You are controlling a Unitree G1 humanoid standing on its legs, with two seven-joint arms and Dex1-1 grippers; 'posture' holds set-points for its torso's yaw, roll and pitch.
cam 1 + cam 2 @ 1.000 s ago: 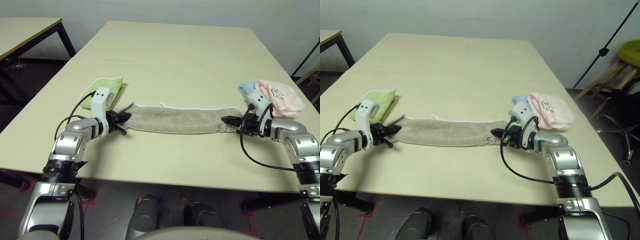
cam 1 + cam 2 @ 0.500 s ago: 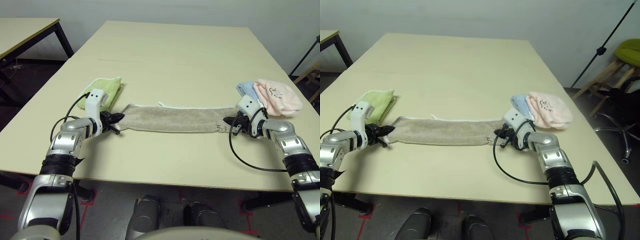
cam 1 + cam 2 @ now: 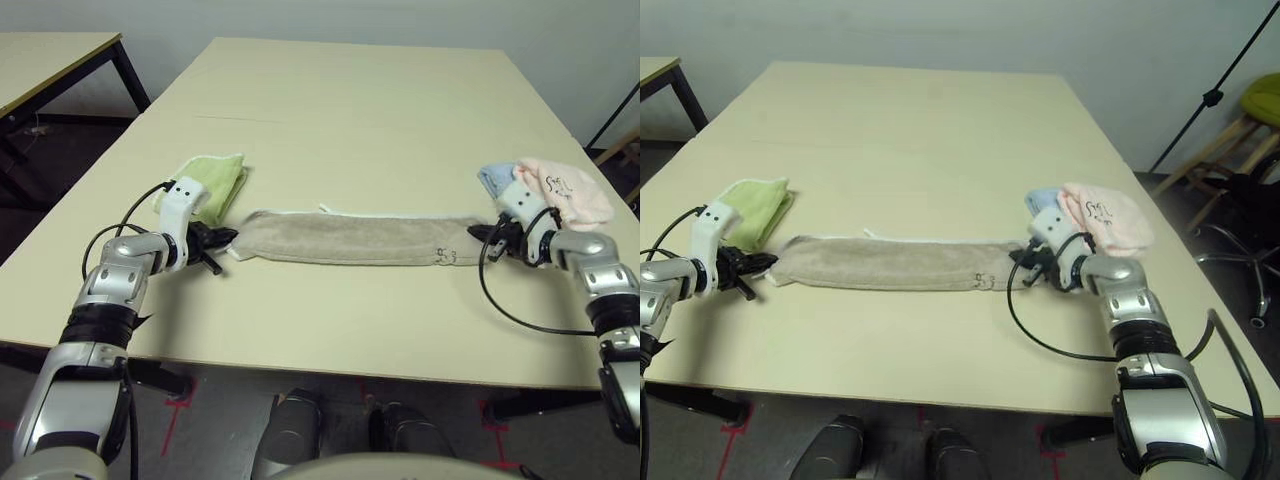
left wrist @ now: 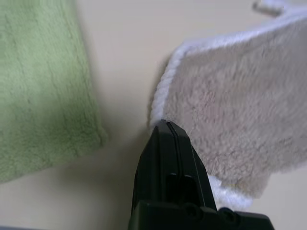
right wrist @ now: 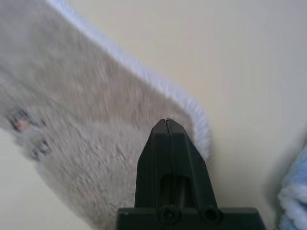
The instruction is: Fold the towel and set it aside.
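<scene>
Stretching flat across the near table [image 3: 330,130], the towel [image 3: 350,240] lies as a long folded strip between our arms. We have our left gripper [image 3: 222,241] closed and empty at its left end and our right gripper [image 3: 478,235] on its right end. Thin corner bites could slip; swinging might snag the lime-green towel [image 3: 208,182] or pink cloth [image 3: 565,195].
</scene>
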